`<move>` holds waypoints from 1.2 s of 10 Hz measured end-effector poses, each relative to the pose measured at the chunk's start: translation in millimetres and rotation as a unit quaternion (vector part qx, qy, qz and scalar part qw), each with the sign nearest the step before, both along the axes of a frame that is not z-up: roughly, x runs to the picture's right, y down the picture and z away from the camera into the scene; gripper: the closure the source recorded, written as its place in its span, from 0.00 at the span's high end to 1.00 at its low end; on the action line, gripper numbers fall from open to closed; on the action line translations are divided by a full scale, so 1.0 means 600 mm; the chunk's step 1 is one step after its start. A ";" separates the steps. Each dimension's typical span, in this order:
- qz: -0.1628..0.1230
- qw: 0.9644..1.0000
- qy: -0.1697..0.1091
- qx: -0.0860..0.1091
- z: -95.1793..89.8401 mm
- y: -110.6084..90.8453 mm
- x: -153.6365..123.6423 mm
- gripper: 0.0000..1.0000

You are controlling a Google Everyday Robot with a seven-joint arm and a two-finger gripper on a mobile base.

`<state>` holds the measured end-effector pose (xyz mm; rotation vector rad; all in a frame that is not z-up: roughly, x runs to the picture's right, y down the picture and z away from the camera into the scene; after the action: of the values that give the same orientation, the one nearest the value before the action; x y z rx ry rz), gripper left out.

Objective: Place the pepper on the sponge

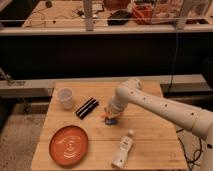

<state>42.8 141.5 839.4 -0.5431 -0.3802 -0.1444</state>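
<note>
The sponge (113,120) is a small blue pad in the middle of the wooden table (150,140), mostly covered by the arm's end. The pepper (105,116) shows as a tiny orange-red piece at the sponge's left edge, right under the gripper; I cannot tell whether it rests on the sponge or is held. My gripper (110,114) points down at the end of the white arm (165,107), which reaches in from the right. It sits directly over the sponge and pepper.
A black ridged bar (86,107) lies just left of the gripper. A clear cup (65,97) stands at the back left, an orange plate (69,145) at the front left, and a white bottle (123,149) lies near the front edge.
</note>
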 end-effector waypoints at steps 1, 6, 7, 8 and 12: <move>0.001 1.000 0.000 0.000 0.001 0.001 0.000 0.28; 0.005 1.000 0.002 -0.001 0.002 0.004 -0.001 0.18; 0.006 1.000 0.002 -0.001 0.003 0.004 0.000 0.21; 0.007 1.000 0.003 -0.001 0.004 0.004 -0.001 0.26; 0.011 1.000 0.005 -0.002 0.006 0.007 0.000 0.27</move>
<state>42.9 145.5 843.3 -0.5437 -0.3771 -0.1191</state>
